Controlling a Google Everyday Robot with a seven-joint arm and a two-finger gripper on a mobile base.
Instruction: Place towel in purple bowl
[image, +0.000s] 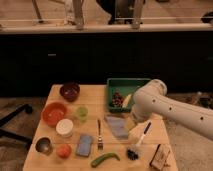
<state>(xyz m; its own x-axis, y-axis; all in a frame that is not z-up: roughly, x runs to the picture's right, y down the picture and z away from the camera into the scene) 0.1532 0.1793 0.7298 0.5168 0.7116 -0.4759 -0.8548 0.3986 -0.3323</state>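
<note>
The towel (116, 128), a thin pale grey-blue cloth, lies flat on the wooden table (90, 95) just right of centre. My gripper (131, 123) hangs at the end of the white arm, low over the towel's right edge, and it is open with nothing in it. The purple bowl (70, 91) stands empty at the table's back left, well apart from the towel and the gripper.
A green tray (131, 82) with fruit sits behind the towel, partly hidden by the arm. An orange bowl (54, 113), green cup (81, 113), white cup (64, 128), metal cup (43, 145), blue sponge (84, 145), fork (99, 135), green pepper (105, 159) and dish brush (138, 145) lie around.
</note>
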